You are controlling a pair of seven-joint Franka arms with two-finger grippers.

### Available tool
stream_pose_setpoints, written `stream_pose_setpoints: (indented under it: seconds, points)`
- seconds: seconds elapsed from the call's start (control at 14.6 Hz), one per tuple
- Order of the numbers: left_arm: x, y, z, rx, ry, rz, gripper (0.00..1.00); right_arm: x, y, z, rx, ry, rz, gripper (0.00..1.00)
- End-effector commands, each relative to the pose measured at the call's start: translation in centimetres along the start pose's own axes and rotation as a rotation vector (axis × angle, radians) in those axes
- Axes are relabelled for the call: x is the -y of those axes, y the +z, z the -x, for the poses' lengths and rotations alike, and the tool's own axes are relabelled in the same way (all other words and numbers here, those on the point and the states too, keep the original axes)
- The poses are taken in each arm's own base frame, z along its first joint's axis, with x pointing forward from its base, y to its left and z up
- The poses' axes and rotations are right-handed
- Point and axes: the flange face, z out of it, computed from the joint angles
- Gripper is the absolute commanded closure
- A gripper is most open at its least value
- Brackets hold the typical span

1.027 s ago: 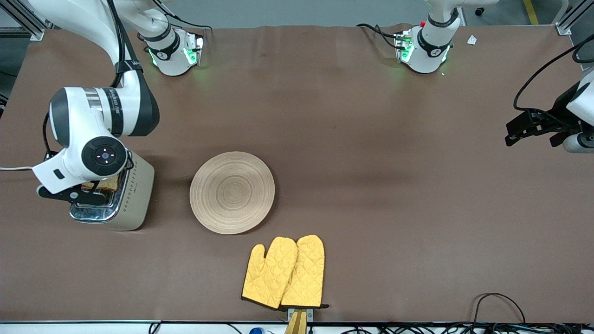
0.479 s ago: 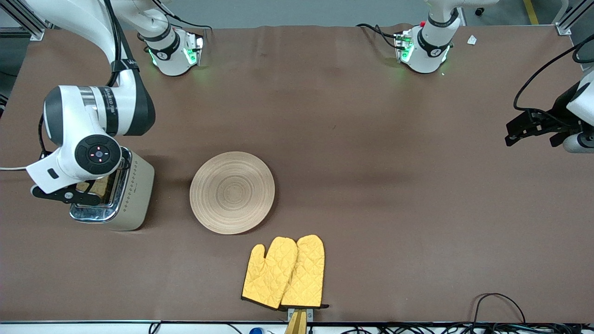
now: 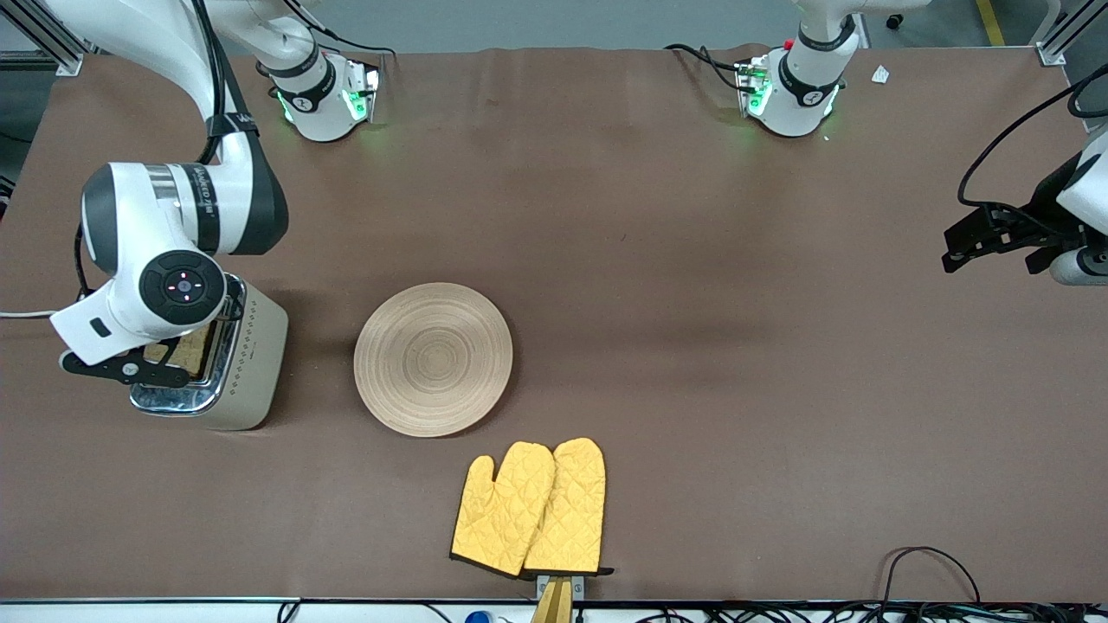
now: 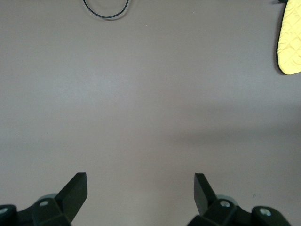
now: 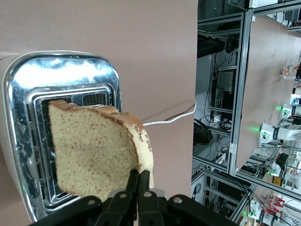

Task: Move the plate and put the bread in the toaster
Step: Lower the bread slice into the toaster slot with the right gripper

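The right gripper (image 5: pixel 138 181), pinched tight on the bread (image 5: pixel 94 150), holds it over the toaster (image 3: pixel 247 363) (slice tilted above a slot). The plate (image 3: pixel 433 359) lies at the toaster's 3 o'clock, yellow mitts (image 3: pixel 530 509) at the plate's 5 o'clock. The left gripper (image 4: pixel 140 190) waits, jaws wide, holding nothing.

Right gripper (image 5: pixel 138 181) fingers pinched; left gripper (image 4: pixel 140 190) waits, spread

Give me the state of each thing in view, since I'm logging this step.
Bread: held over the toaster, not yet down in a slot.
Toaster: upright, slots facing up.
Plate: flat on the table, bare.
Oven mitts: lying flat.
Right end effector: shut on the bread.
Left end effector: open, holding nothing, waiting over the table.
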Motion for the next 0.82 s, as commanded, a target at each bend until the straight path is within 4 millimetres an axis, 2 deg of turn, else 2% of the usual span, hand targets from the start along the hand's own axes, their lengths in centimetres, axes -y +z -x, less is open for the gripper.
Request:
stream_pose_setpoints:
  seconds: [0.0,0.75]
  points:
    - [0.2,-0.4,0.4,-0.005,0.006,-0.02,0.0,-0.7,0.3,0.4,-0.018,-0.009,0.009,1.0]
    - [0.0,-0.3,0.3,-0.005,0.008,-0.018,0.0,0.4,2.0,-0.8,-0.03,-0.016,-0.002,1.0]
